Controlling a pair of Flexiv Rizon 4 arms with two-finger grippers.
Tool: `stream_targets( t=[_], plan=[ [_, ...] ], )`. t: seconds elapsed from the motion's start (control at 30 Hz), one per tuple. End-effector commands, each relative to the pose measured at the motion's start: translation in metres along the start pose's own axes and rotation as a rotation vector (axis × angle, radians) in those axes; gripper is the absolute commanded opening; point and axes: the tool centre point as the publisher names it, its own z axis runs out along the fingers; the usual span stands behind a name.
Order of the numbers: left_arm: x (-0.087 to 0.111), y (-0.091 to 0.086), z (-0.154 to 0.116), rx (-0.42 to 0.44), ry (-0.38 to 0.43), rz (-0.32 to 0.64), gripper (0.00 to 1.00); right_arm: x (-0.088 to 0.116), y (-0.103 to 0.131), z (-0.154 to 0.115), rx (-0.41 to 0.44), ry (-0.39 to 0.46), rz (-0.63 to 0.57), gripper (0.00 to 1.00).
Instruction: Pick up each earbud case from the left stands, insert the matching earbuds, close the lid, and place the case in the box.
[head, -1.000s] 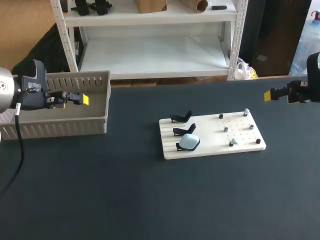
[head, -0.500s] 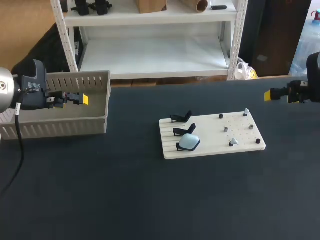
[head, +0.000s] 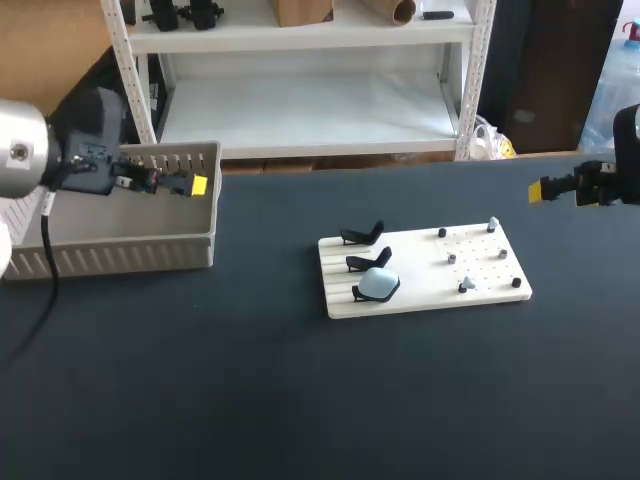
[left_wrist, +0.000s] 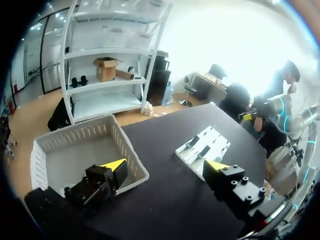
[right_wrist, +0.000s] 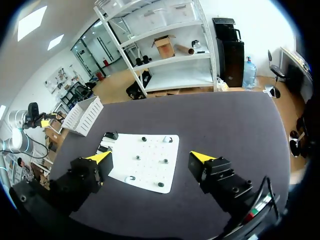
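Now the pale earbud case (head: 378, 284) sits on the front stand at the board's (head: 425, 292) left edge; the left gripper (head: 195, 186), wide open and empty, hangs over the box (head: 130, 252), the case lying to its right; the right gripper (head: 537, 190), equally open and empty, looks about as far off.

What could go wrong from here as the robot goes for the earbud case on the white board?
1. The left hand hangs open over the box; a low sweep toward the white board could clip the box wall.
2. The pale blue earbud case sits close beside two empty stands; a wide-open hand may knock them.
3. The earbuds are tiny; the right hand could nudge neighbours.
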Motion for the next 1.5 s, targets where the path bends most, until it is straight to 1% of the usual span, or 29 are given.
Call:
stream_targets(
  t=[0.03,0.17,0.43,0.5,0.57,0.73,0.9,0.97,1.13,1.2,1.27,1.37,1.5],
  plan=[
    [-0.004,-0.002,-0.004,0.185,-0.021,0.212,1.00,0.000,-0.001,0.000,-0.001,0.001,-0.001,1.00],
    [-0.005,-0.013,0.002,0.245,-0.017,0.322,1.00,0.000,-0.001,0.000,-0.001,0.001,-0.001,1.00],
    [0.002,-0.032,0.025,0.363,0.016,0.479,1.00,0.000,-0.001,0.000,-0.001,0.001,-0.001,1.00],
    [0.006,-0.035,0.034,0.375,0.024,0.507,1.00,0.000,-0.001,0.000,-0.001,0.001,-0.001,1.00],
    [0.013,-0.040,0.045,0.339,0.027,0.552,1.00,0.000,-0.001,0.000,-0.001,0.001,-0.001,1.00],
    [0.026,-0.054,0.067,0.404,0.056,0.609,1.00,0.000,-0.001,0.000,-0.001,0.001,-0.001,1.00],
    [0.032,-0.064,0.085,0.478,0.069,0.646,1.00,0.000,-0.001,0.000,-0.001,0.001,-0.001,1.00],
    [0.034,-0.068,0.093,0.496,0.069,0.653,1.00,0.000,-0.001,0.000,-0.001,0.001,-0.001,1.00],
    [0.041,-0.080,0.116,0.506,0.051,0.677,1.00,0.000,-0.001,0.000,-0.001,0.001,-0.001,1.00],
    [0.043,-0.086,0.124,0.525,0.042,0.674,1.00,0.000,-0.001,0.000,-0.001,0.001,-0.001,1.00],
    [0.048,-0.093,0.132,0.528,0.031,0.699,1.00,0.000,-0.001,0.000,-0.001,0.001,-0.001,1.00],
    [0.053,-0.101,0.140,0.558,0.029,0.708,1.00,0.000,-0.001,0.000,-0.001,0.001,-0.001,1.00],
    [0.062,-0.112,0.151,0.562,0.027,0.720,1.00,0.000,-0.001,0.000,-0.001,0.001,-0.001,1.00]
  ],
)
